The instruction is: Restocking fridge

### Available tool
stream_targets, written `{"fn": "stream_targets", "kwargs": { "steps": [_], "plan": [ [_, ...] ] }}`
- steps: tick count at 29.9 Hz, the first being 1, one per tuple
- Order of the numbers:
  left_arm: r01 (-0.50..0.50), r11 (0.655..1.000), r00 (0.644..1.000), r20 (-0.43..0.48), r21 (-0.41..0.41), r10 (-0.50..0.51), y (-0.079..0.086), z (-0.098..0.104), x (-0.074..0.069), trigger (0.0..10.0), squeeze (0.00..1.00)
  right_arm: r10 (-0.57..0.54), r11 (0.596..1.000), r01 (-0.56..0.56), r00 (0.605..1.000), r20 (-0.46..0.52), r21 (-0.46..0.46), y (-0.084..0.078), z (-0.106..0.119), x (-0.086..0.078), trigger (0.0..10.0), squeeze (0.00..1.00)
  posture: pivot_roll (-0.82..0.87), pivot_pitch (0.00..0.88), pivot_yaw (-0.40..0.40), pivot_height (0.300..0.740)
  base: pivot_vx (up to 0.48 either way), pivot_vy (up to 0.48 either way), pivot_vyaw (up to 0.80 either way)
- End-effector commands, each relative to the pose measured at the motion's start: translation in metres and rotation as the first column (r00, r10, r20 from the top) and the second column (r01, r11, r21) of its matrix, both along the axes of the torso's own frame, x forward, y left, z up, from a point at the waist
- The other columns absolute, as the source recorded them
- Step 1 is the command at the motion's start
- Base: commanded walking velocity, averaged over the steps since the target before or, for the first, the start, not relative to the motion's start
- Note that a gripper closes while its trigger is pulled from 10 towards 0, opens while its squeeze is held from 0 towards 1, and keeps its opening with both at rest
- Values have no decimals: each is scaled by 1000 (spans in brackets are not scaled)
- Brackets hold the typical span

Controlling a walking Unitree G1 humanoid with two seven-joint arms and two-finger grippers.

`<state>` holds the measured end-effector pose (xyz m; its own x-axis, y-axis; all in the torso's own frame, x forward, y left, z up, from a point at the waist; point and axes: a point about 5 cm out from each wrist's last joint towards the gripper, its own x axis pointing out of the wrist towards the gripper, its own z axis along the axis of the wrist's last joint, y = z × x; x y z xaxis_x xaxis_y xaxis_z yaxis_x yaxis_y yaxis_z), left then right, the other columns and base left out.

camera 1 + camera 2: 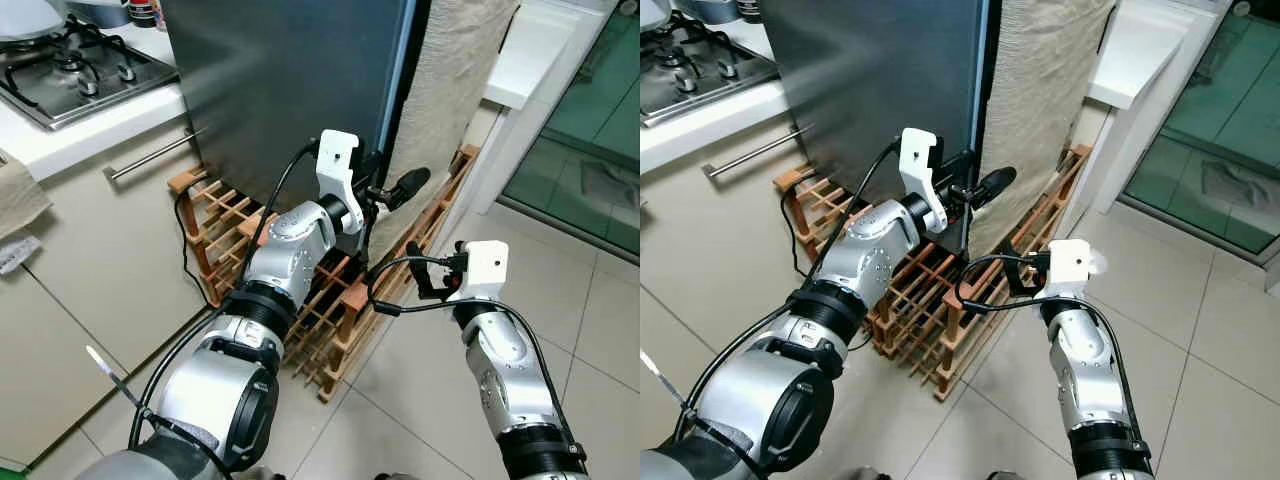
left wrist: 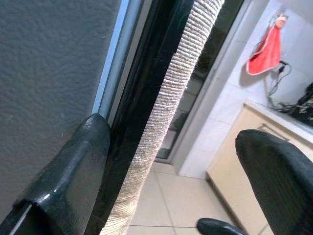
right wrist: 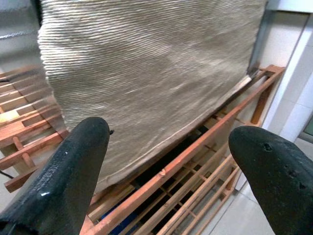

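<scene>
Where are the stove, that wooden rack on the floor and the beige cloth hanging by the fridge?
Gas stove (image 1: 70, 65), left eye view, on its metal top by a burner.
Wooden rack (image 1: 345, 330), left eye view, on a front slat.
Beige cloth (image 3: 146, 83), right wrist view, on the middle of the weave.

A kitchen with a floor of large pale tiles (image 1: 600, 300). At the left, a white counter (image 1: 60, 140) carries a steel gas hob (image 1: 75, 65) above cream cabinet fronts with a long bar handle (image 1: 150, 157). A low wooden lattice rack (image 1: 340, 320) lies on the floor. A white pillar (image 1: 520, 90) stands at the right beside a green-tinted glass door (image 1: 590, 130).
</scene>
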<state>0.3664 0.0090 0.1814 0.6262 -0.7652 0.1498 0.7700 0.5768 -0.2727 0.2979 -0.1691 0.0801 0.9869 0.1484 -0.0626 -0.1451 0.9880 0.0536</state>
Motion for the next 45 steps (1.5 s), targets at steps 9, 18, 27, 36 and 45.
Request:
{"fn": "stream_targets", "kwargs": {
  "steps": [9, 18, 27, 36, 45],
  "plan": [
    [279, 944, 956, -37, -176, -290, -69, 13, -32, 10000, 0, 8, 1000, -8, 1000, -19, 10, 0, -1, 1, 10000, 0, -149, 9, 9, 735, 0, 0, 0],
    [343, 891, 924, -63, -297, -376, -74, 20, -38, 10000, 0, 4, 1000, -3, 1000, -20, 11, -1, -2, -1, 10000, 0, -152, 7, 10, 735, 0, 0, 0],
    [306, 917, 941, -65, -255, -332, -70, 17, -36, 10000, 0, -10, 1000, 11, 1000, -14, 13, -2, -1, 1, 10000, 0, -146, 0, 11, 735, 0, 0, 0],
    [32, 980, 994, 109, -197, -10, 1, 40, -30, 10000, 0, -26, 999, 25, 1000, 15, 25, -3, 3, -1, 10000, 0, -128, 0, 20, 735, 0, 0, 0],
    [-227, 968, 957, 211, 107, 201, 94, 11, -71, 10000, 0, -26, 999, 26, 1000, 1, 39, -4, -3, -1, 10000, 0, -24, 0, -2, 735, 0, 0, 0]
  ]
}}
